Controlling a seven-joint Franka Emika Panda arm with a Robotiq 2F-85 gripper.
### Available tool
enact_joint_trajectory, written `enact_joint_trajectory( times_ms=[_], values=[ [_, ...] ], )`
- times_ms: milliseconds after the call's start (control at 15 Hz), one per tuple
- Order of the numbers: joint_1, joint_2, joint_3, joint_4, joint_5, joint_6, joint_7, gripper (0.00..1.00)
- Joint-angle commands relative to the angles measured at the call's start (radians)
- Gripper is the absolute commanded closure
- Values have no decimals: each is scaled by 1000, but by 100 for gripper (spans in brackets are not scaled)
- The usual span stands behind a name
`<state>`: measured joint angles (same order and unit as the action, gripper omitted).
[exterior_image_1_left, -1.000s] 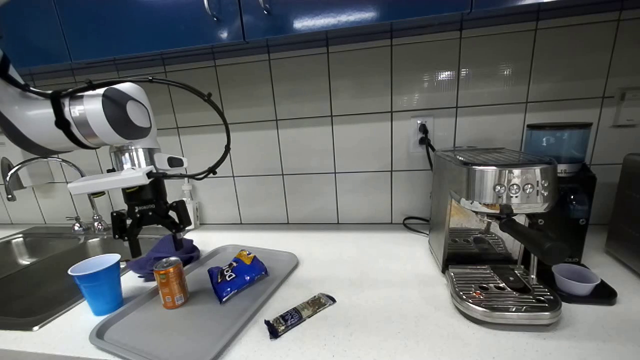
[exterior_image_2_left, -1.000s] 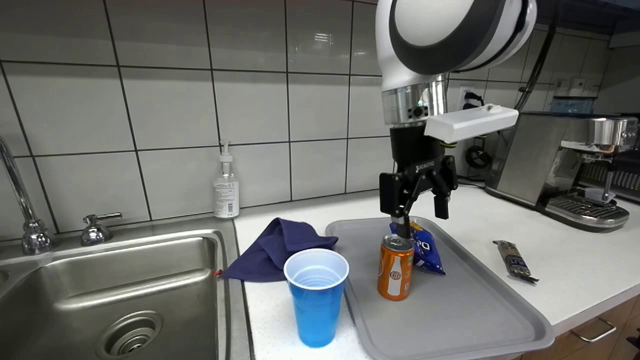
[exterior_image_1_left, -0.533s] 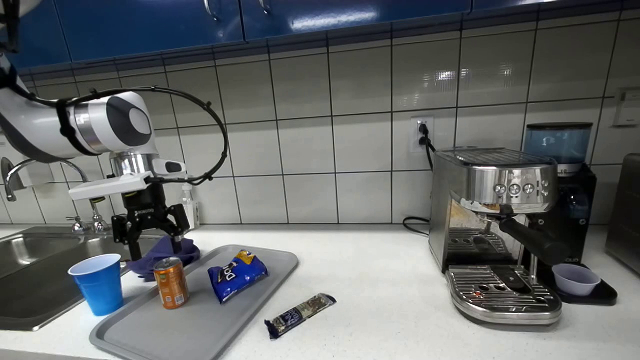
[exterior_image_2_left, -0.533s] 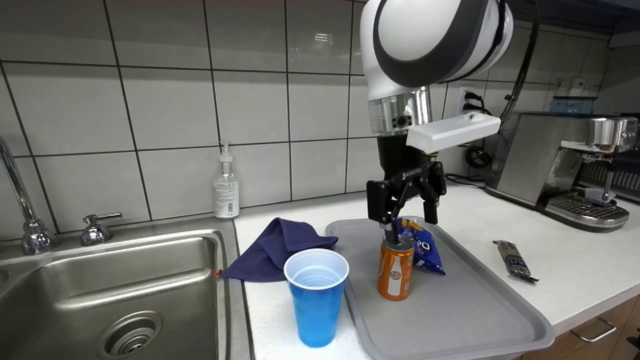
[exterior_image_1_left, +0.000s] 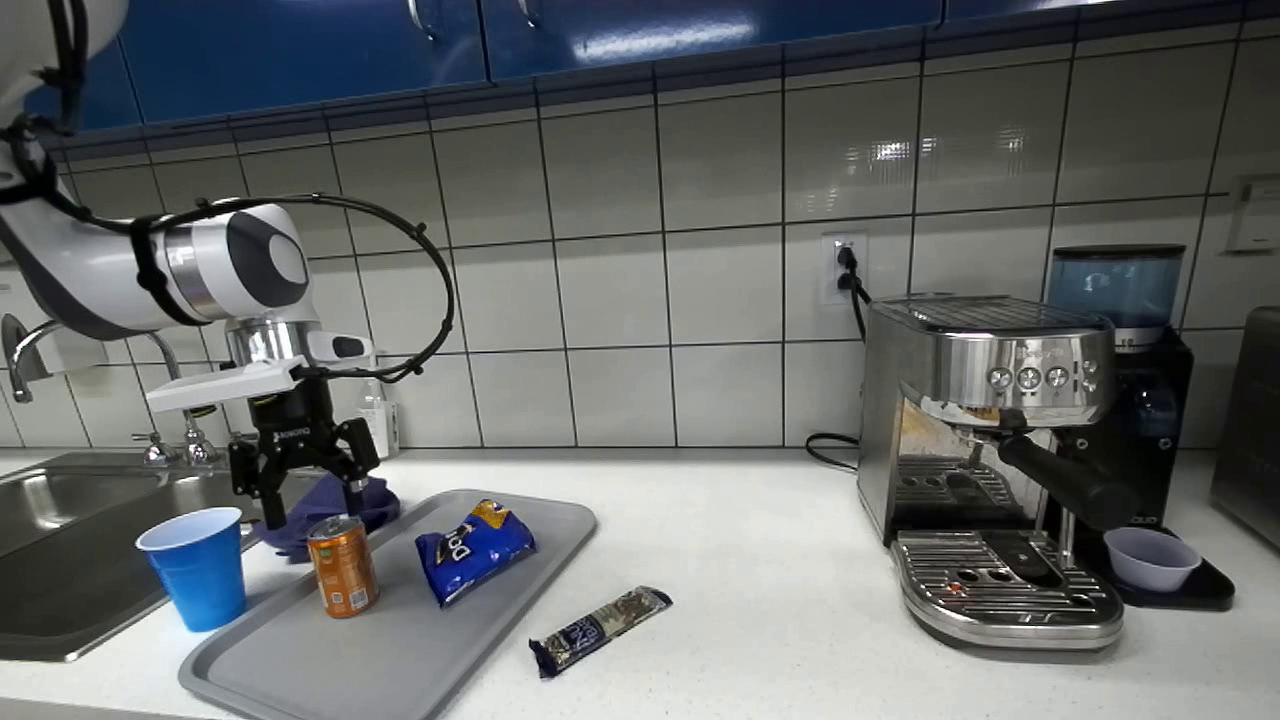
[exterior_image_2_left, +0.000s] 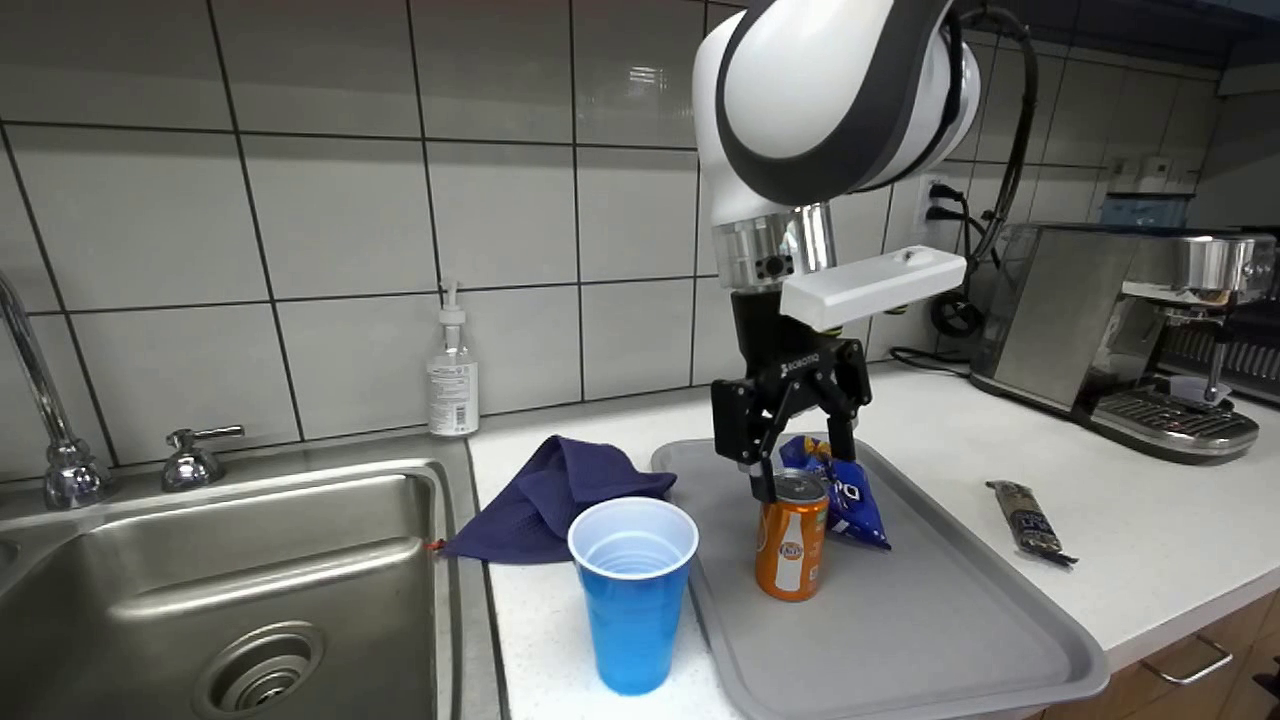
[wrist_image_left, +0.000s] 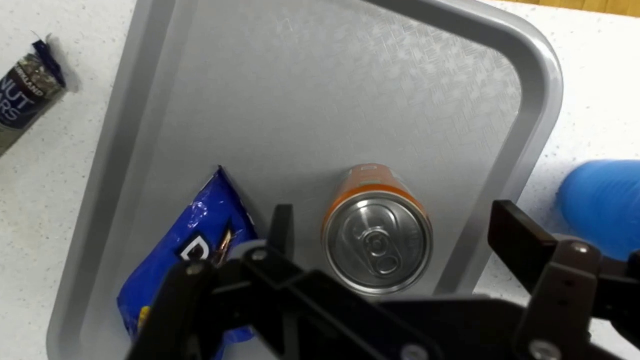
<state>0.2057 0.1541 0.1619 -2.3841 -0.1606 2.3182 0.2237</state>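
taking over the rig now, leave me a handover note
Gripper: open, holding nothing, near the top of the orange can; in the wrist view the can shows between its jaws.
Things: can upright on the gray tray, blue snack bag beside it, blue cup on the counter by the tray.
Done: open gripper close to the can.
Left: can not yet gripped.

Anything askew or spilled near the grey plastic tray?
No spill visible; the orange metal can and blue plastic cup stand upright. Slightly odd: the crumpled purple cloth has a corner over the steel sink's rim, and the dark-wrapped snack bar lies on the white counter, off the tray that holds the can.
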Motion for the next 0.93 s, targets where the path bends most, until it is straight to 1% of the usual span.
enact_joint_trajectory(
  times_ms=[0,267,400,467,867],
  values=[
    [13,37,-6,30,-23,-1,41,0],
    [12,53,-15,30,-18,15,55,0],
    [10,55,-17,30,-11,14,46,0],
    [7,45,-12,14,2,10,19,0],
    [6,47,-16,15,2,12,19,0]
  ],
)
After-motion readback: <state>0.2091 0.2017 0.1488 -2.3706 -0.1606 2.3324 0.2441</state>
